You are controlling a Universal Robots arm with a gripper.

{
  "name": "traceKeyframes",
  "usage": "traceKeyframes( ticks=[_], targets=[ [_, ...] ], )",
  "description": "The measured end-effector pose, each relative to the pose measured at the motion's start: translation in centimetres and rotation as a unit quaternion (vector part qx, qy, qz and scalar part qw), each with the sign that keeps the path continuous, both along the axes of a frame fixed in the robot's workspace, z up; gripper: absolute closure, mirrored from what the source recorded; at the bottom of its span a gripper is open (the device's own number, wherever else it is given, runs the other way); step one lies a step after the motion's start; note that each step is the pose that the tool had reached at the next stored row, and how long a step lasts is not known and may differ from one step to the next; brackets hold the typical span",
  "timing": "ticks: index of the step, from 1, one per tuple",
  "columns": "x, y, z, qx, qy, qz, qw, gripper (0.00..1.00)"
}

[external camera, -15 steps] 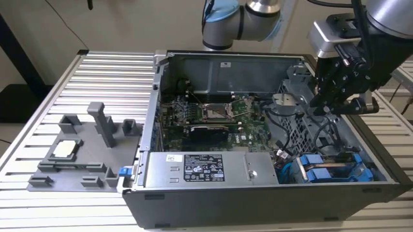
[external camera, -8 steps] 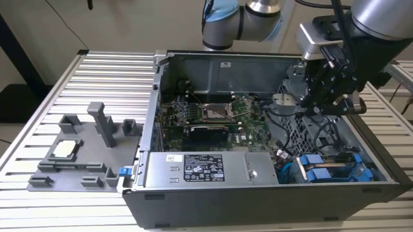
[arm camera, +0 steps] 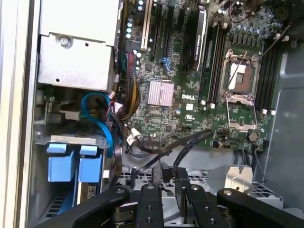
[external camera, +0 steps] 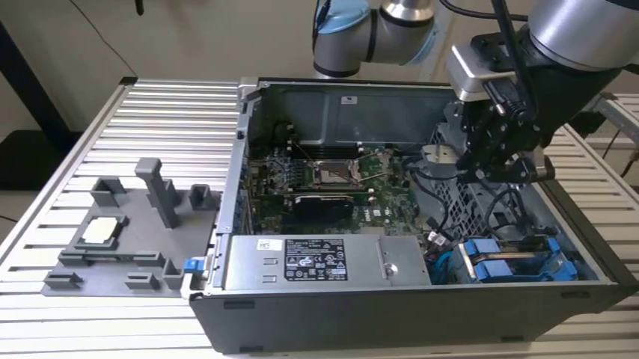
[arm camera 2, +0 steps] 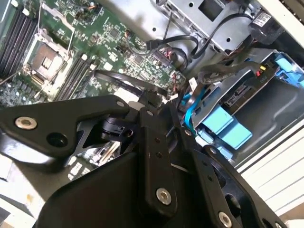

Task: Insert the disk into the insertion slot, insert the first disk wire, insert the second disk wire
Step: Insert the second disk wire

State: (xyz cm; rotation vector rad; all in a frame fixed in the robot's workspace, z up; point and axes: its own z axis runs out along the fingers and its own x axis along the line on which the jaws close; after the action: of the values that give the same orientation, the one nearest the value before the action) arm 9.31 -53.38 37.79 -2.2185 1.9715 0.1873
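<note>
The disk, with its bright blue carrier (external camera: pixel 507 263), lies in the insertion slot (external camera: pixel 584 263) at the case's front corner, on the exterior view's right. Its blue handle tabs (arm camera: pixel 72 164) face the motherboard, and the second wrist view shows them (arm camera 2: pixel 223 126) beside the grey cage wall (arm camera 2: pixel 281 107). My gripper (external camera: pixel 496 173) hangs above the perforated cage, behind the disk. In both wrist views its black fingers (arm camera: pixel 153 190) stand a little apart, empty, near the end of a black wire (arm camera: pixel 190 142) that runs from the motherboard. A blue wire (arm camera: pixel 102 124) curls beside the tabs.
The open case (external camera: pixel 224 224) holds the green motherboard (external camera: pixel 334 176) and a grey power-supply box (external camera: pixel 310 262) at the front. Loose black cables (arm camera 2: pixel 190 45) cross the cage. A grey fixture tray (external camera: pixel 120 232) with small parts sits on the slatted table at the exterior view's left.
</note>
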Motion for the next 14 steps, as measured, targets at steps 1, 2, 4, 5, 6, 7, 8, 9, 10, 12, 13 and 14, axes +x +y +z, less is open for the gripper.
traceKeyframes(
  ticks=[1,2,4,5,6,7,8,9,10,12,13,14],
  targets=[
    [-0.05,0.0,-0.06,0.0001,0.0,0.002,1.0,0.73],
    [-0.11,0.0,-0.1,0.0001,0.0,0.004,1.0,0.73],
    [-0.27,0.0,-0.18,0.0002,0.0,0.007,1.0,0.73],
    [-0.34,-0.01,-0.21,0.0002,-0.0001,0.008,1.0,0.73],
    [-0.39,-0.01,-0.24,0.0002,-0.0001,0.008,1.0,0.73],
    [-0.43,-0.01,-0.27,0.0002,0.0,0.008,1.0,0.73],
    [-0.46,0.0,-0.29,0.0001,0.0,0.008,1.0,0.73],
    [-0.49,0.0,-0.32,0.0001,0.0,0.008,1.0,0.73],
    [-0.55,0.0,-0.34,0.0001,0.0,0.008,1.0,0.73],
    [-0.61,-0.01,-0.35,0.0,0.0,0.008,1.0,0.73],
    [-0.62,0.0,-0.35,0.0001,0.0,0.008,1.0,0.73],
    [-0.62,0.0,-0.35,0.0001,0.0,0.008,1.0,0.73]
  ],
)
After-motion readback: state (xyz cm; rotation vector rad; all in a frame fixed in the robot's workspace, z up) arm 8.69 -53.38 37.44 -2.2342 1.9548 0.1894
